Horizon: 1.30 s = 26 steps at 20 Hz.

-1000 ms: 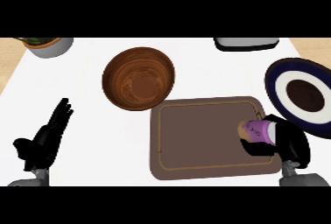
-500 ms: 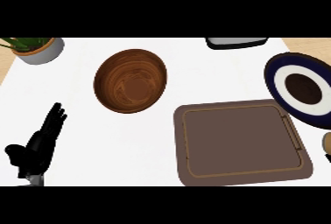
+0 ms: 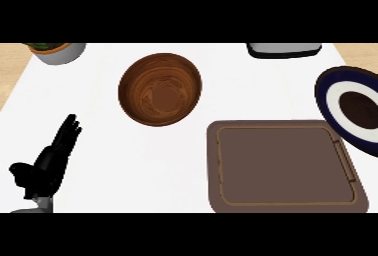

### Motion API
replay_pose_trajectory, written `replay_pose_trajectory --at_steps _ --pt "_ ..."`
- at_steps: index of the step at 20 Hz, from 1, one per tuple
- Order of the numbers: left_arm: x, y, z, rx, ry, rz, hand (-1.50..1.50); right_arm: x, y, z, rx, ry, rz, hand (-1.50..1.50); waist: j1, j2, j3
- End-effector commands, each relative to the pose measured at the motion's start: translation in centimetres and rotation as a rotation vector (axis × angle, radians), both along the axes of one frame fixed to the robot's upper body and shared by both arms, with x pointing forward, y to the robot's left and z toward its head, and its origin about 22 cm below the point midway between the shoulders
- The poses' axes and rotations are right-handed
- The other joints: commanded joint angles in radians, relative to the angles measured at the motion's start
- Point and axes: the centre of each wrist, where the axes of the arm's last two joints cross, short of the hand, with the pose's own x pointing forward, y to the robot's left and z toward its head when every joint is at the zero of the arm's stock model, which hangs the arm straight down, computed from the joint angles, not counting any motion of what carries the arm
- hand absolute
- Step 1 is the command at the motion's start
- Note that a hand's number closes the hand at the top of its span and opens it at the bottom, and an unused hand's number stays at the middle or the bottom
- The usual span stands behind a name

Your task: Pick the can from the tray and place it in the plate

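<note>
My left hand (image 3: 48, 162) rests open at lower left — right hand and can out of frame, can't tell its grasp — plate (image 3: 353, 109) sits at right edge, just beyond the tray (image 3: 284, 167).

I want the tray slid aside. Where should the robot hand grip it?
Probably the tray's raised left rim, coming from the left. The tray lies flat, so only the rim offers a pinch, and the open left robot hand rests on that side.
</note>
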Motion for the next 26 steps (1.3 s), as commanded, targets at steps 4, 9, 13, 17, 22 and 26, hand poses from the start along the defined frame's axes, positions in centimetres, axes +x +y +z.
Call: replay_pose_trajectory --at_steps 4,9,13,17,22,26 --pt "0.4 -0.9 -0.2 0.024 -0.016 -0.058 0.00 -4.3 -5.0 1.2 0.022 -0.132 0.037 1.50 0.059 0.009 -0.004" --pt "1.3 0.5 0.1 0.006 -0.021 -0.082 0.00 -0.1 -5.4 2.7 0.031 -0.102 0.067 1.50 0.068 0.011 -0.006" --pt "1.6 -2.0 0.7 0.018 -0.025 -0.076 0.00 4.2 -4.1 3.0 0.043 -0.086 0.128 1.50 0.071 0.010 -0.006" --pt "3.2 -1.4 0.5 0.007 -0.013 -0.066 0.00 7.8 -1.9 1.3 0.088 -0.060 0.184 1.50 0.065 0.010 -0.007" --pt "2.5 -2.0 -0.2 0.014 -0.025 -0.072 0.00 12.8 0.2 1.7 0.094 -0.068 0.236 1.50 0.070 0.011 -0.007" --pt "2.0 -3.1 -0.1 0.001 -0.017 -0.080 0.00 15.3 2.2 0.7 0.113 -0.042 0.244 1.50 0.069 0.010 -0.007"
